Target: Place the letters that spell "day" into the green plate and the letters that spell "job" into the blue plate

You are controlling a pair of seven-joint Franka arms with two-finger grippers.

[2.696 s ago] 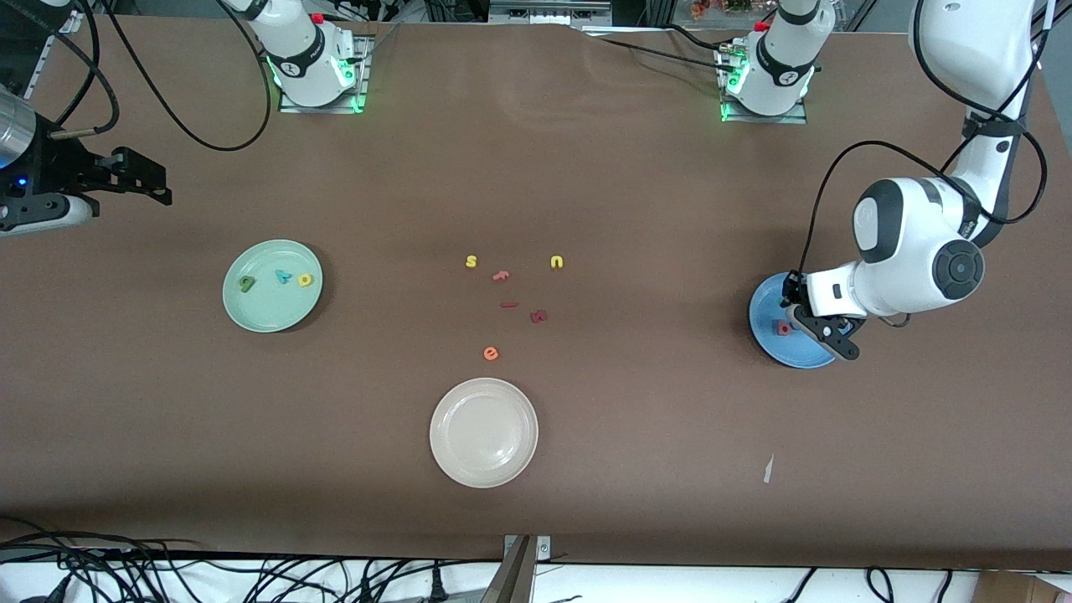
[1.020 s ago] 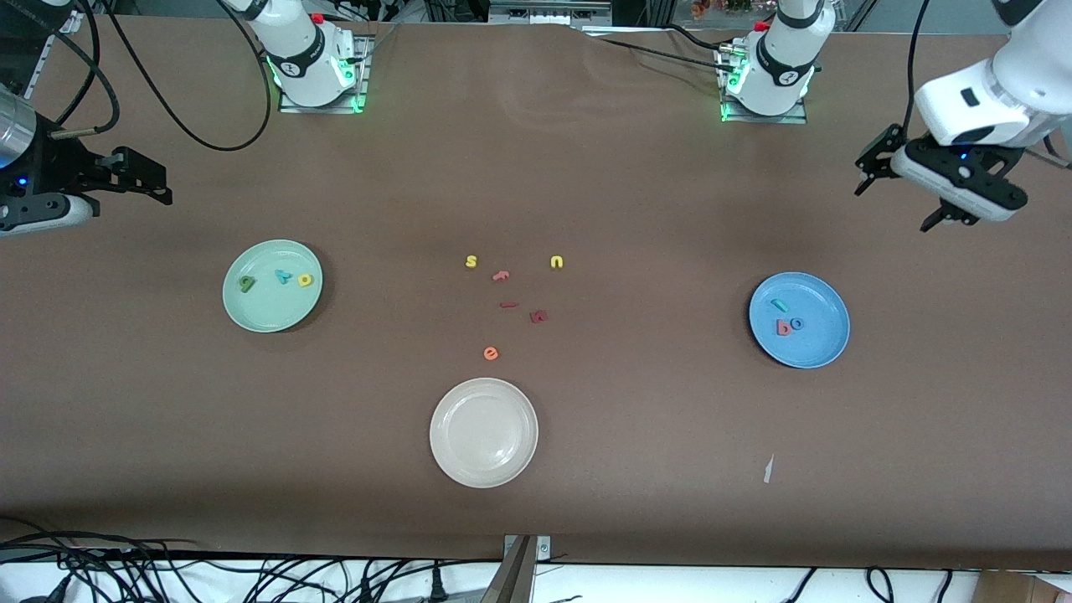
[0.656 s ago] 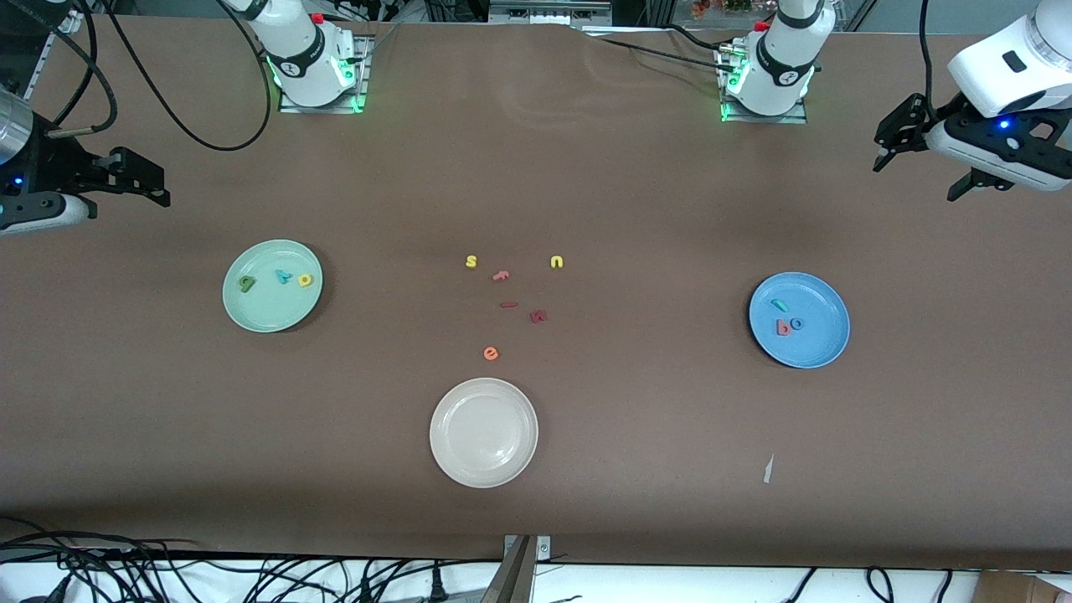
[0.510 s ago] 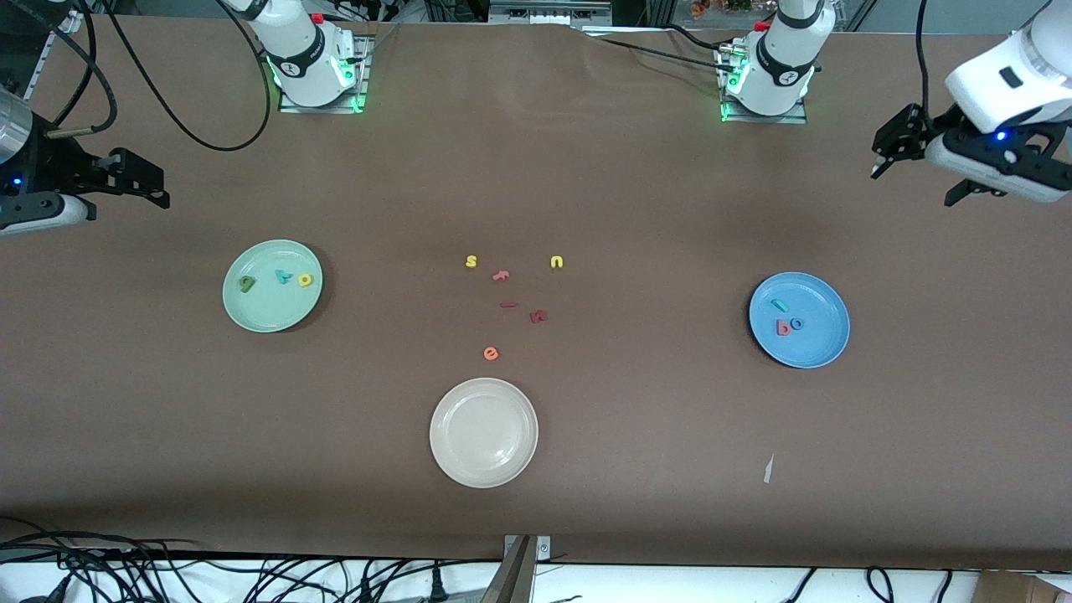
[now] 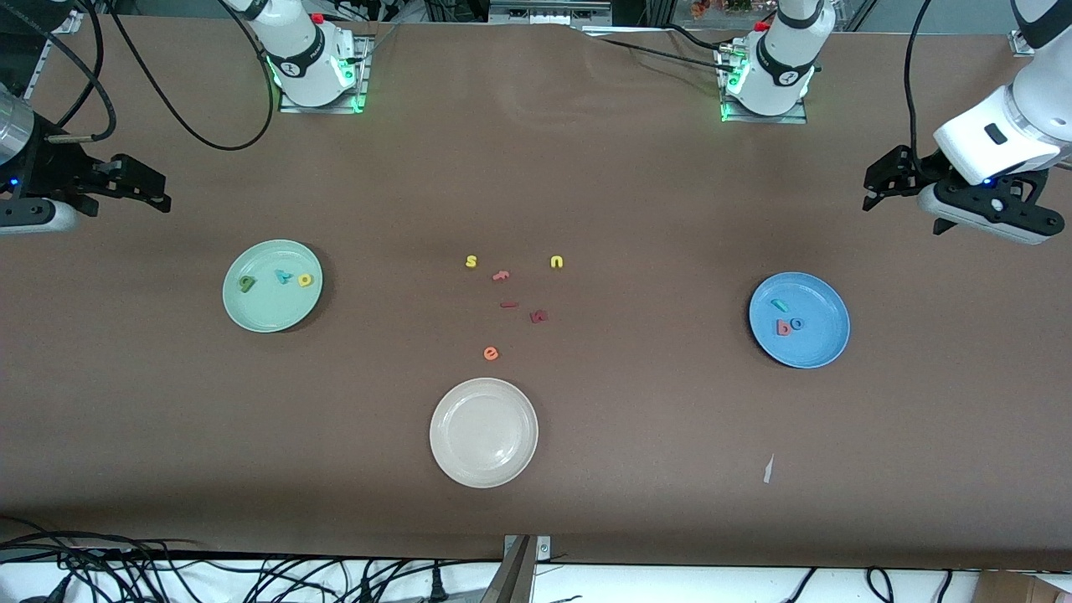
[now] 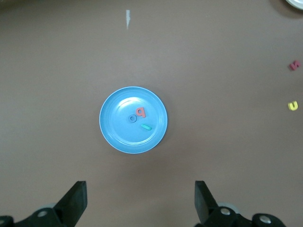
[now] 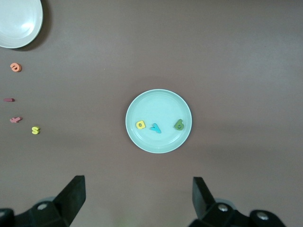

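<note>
Mint-green and shallow, the round green plate (image 5: 272,286) sits toward the right arm's end of the brown counter (image 5: 636,469), holding the olive d (image 5: 246,283), teal y (image 5: 283,275) and yellow a (image 5: 306,280). Toward the left arm's end, the round bright blue plate (image 5: 800,320) holds the teal j (image 5: 779,306), pinkish-red b (image 5: 783,327) and blue ring o (image 5: 796,322); b and o lie just beside each other. Both arms wait, jaws open and empty: the left gripper (image 5: 909,191) and right gripper (image 5: 126,182) hang over bare counter, the latter partly cut off. Small dark red letters (image 5: 538,316) mid-counter are hard to read.
</note>
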